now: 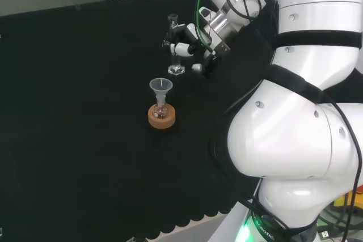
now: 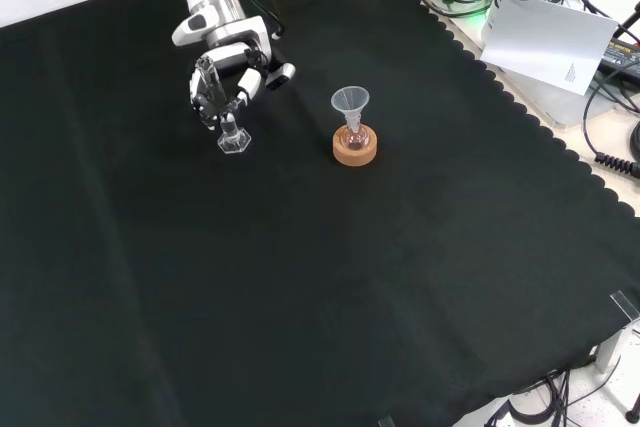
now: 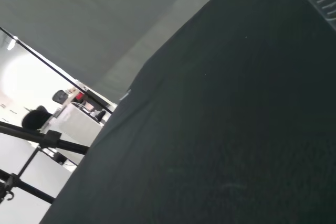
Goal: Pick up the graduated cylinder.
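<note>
The graduated cylinder (image 1: pixel 174 55) is clear glass with a hexagonal foot and stands about upright on the black cloth. In the front view the graduated cylinder (image 2: pixel 226 112) leans slightly, its foot at or just above the cloth. The black and white hand (image 1: pixel 190 46) reaches it from the right in the head view, with its fingers curled round the tube's middle. From the front, the hand (image 2: pixel 228 72) comes down from the top and wraps the tube's upper part.
A clear funnel (image 1: pixel 160 89) sits in a small flask on a cork ring (image 1: pixel 161 117), a short way nearer than the cylinder; from the front the cork ring (image 2: pixel 355 147) is to its right. The cloth's scalloped edge (image 2: pixel 520 107), white paper (image 2: pixel 550 42) and cables lie at right.
</note>
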You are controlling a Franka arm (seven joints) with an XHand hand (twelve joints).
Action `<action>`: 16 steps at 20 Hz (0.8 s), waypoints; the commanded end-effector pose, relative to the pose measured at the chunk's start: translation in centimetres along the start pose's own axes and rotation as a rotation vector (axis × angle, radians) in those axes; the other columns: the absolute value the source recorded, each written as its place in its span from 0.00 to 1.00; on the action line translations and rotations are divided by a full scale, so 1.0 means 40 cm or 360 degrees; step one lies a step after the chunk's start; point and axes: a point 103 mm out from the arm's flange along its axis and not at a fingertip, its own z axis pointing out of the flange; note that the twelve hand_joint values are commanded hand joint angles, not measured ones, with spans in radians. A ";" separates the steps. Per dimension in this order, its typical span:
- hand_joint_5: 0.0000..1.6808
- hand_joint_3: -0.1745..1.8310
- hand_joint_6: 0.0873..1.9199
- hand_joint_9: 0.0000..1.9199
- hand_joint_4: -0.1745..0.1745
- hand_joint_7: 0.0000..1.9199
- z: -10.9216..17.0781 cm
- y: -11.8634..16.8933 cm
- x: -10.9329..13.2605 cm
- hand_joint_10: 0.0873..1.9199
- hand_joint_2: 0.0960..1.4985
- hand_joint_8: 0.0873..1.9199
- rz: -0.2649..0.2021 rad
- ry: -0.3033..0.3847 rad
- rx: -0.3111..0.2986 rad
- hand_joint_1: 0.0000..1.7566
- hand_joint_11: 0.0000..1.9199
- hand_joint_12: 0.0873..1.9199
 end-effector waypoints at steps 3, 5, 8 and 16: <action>0.63 0.09 0.43 0.77 0.00 0.57 -0.069 -0.028 0.033 0.00 0.70 0.42 0.0030 -0.0222 0.0083 0.72 0.65 0.37; 0.63 0.09 0.43 0.77 0.00 0.57 -0.082 -0.035 0.052 0.00 0.70 0.41 0.0019 -0.0255 0.0109 0.73 0.66 0.36; 0.64 0.09 0.42 0.78 0.00 0.58 -0.107 -0.053 0.082 0.00 0.69 0.41 0.0003 -0.0320 0.0145 0.73 0.66 0.36; 0.64 0.09 0.42 0.78 0.00 0.58 -0.160 -0.154 0.174 0.00 0.69 0.40 0.0042 -0.0480 0.0205 0.73 0.67 0.35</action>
